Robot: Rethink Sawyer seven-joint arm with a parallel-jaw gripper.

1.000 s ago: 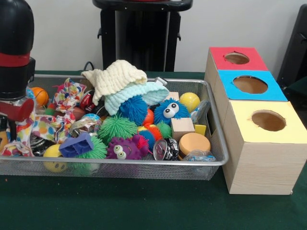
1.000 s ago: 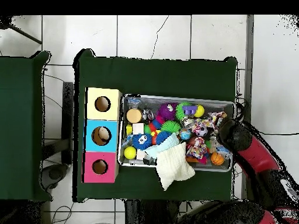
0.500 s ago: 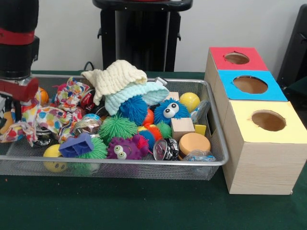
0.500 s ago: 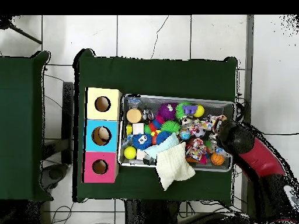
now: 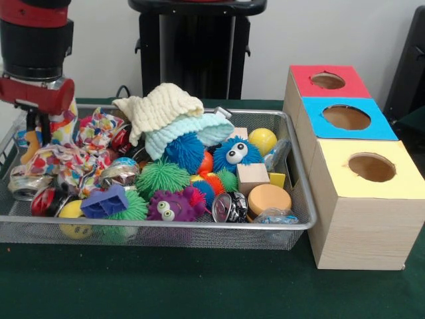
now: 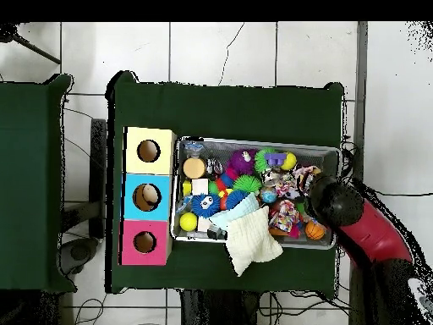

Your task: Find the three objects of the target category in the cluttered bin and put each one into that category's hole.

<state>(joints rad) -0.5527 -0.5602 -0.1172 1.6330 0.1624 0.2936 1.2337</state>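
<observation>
Front view: the tool hangs over the left end of the wire bin and grips a colorful spotted cloth that trails down into the pile. The bin sits on the green bench, full of spiky balls, a cream knit cloth and a round tin. Just beside it stands the wooden box with red, blue and yellow holes

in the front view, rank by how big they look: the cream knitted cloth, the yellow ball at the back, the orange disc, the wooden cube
1. cream knitted cloth, clearly largest
2. orange disc
3. wooden cube and yellow ball: they look about alike, and the ball sits farther from the camera, so not ranked
</observation>
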